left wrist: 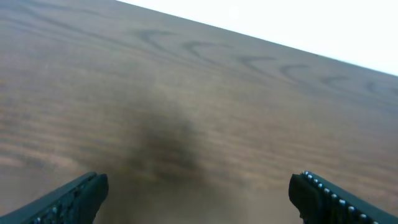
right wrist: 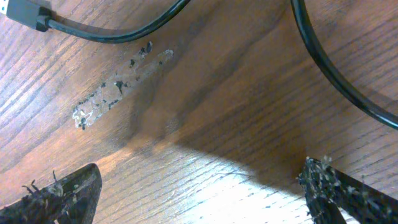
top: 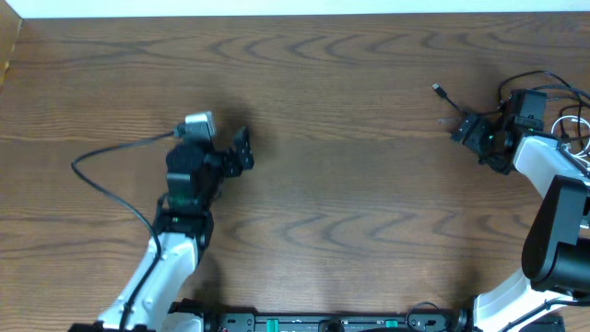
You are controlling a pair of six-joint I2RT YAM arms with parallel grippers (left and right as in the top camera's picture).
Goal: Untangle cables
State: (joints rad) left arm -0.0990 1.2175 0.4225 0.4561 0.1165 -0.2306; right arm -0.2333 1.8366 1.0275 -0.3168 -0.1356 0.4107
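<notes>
Wood-grain bench (top: 323, 55) runs under both arms, and the left end effector (left wrist: 199, 193) hangs above it with jaws spread wide, holding nothing. The right end effector (right wrist: 199, 186) is likewise wide open and empty: the black cable (right wrist: 112, 34) lies on the bench just ahead of its fingertips, its plug ahead and to the left, a second stretch curving ahead to the right, and a whitish scuff (right wrist: 118, 87) sits between. From overhead, thin pale loops, seemingly the white cable (top: 564, 120), lie behind this end effector beside its arm.
</notes>
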